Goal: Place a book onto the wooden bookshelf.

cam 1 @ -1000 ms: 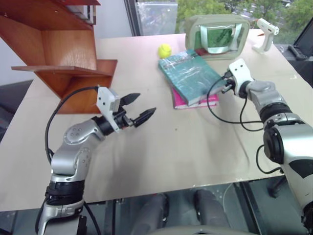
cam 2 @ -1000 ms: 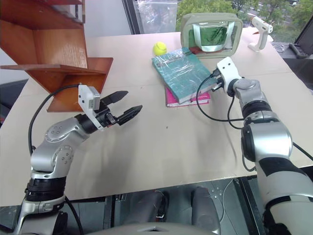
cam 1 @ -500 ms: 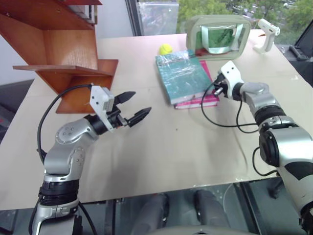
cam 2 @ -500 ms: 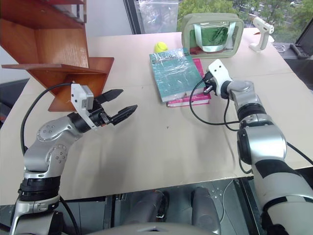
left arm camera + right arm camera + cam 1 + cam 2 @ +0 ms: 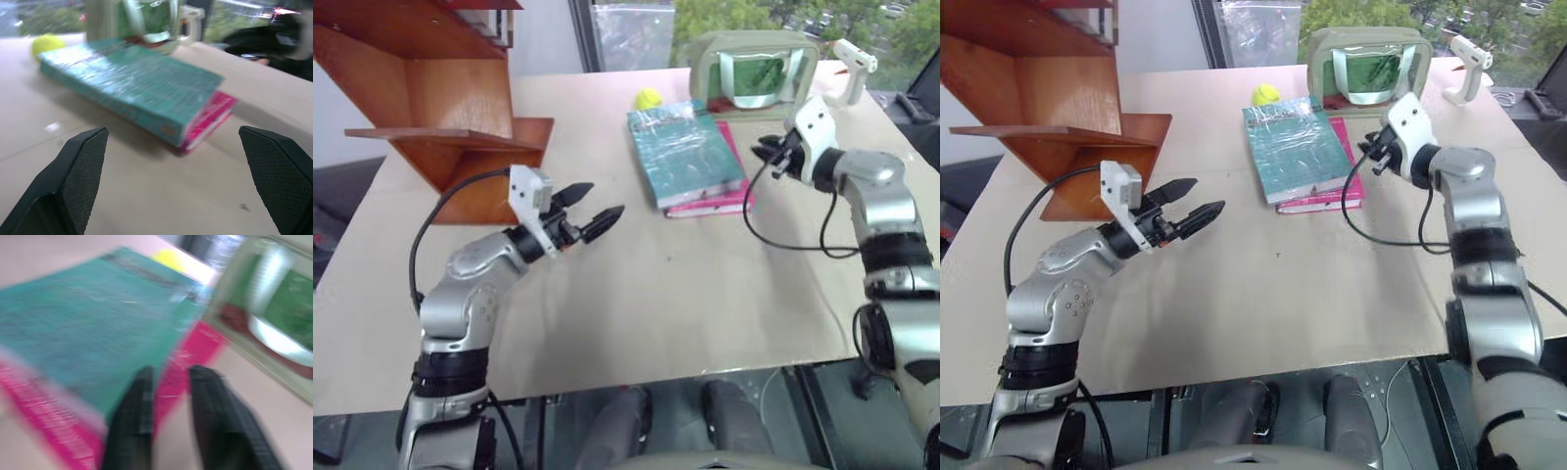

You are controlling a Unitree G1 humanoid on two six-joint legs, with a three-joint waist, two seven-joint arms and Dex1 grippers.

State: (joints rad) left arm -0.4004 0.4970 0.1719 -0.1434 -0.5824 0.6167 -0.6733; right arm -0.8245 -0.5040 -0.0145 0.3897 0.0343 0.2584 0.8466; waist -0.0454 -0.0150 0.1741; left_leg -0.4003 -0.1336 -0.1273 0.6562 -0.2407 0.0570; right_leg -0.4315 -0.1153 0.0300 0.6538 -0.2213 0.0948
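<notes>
Two books lie stacked at upper centre, book [image 5: 685, 157] on top; left gripper [image 5: 591, 210] spread wide, right gripper [image 5: 771, 155] slightly parted, empty.

The wooden bookshelf [image 5: 431, 98], at the upper left of the head views, is reddish-brown wood with a smooth, polished sheen. The counter [image 5: 685, 294] is a pale, matt board with a plain, even surface. The book [image 5: 683, 154], upper centre, has a teal cover under a glossy, crinkled plastic wrap that catches the light; beneath it a pink book [image 5: 729, 201] looks smooth and bright. A yellow ball [image 5: 648, 98] appears fuzzy. The bag [image 5: 759, 70] looks like soft olive cloth with a shiny green panel. The left claw [image 5: 590, 208] has matt black fingers [image 5: 83, 166] with a fine textured grip pattern.
</notes>
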